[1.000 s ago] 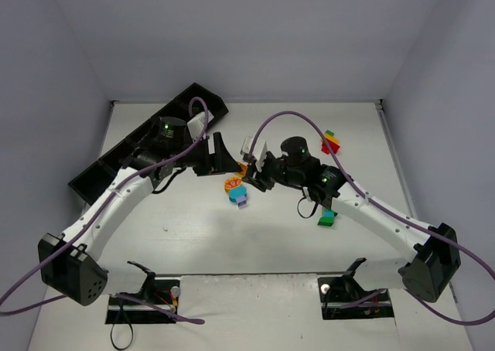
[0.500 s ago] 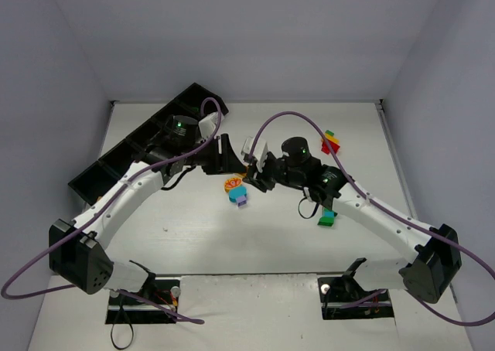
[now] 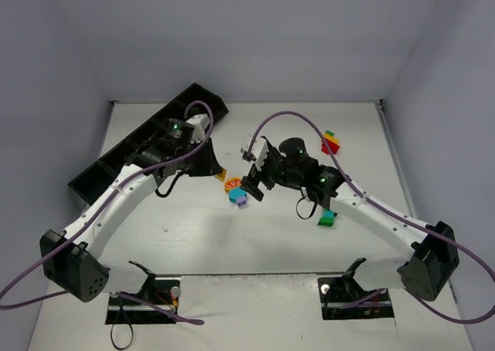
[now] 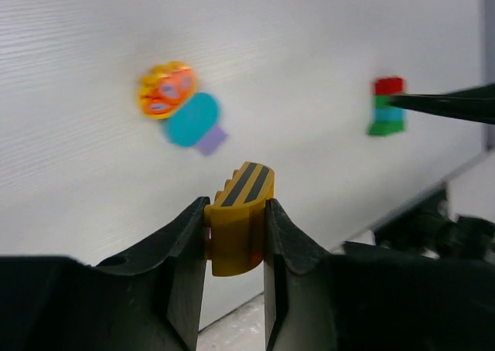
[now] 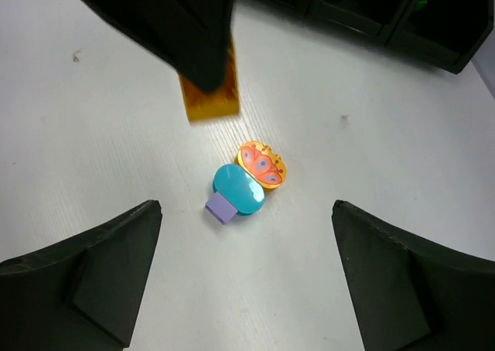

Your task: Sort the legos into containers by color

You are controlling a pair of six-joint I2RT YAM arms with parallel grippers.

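Above white counter (image 3: 193, 227), pinched amber plastic brick (image 4: 246, 187), likely light and slick, by flat sides in left pincer (image 4: 236, 226), with right pincer (image 5: 244, 212) agape.

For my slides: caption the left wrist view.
Left gripper grips an orange brick; a butterfly piece and teal piece lie beyond.

The tray (image 3: 97, 173) lies partly hidden under the left arm (image 3: 131, 187), its contents unreadable.
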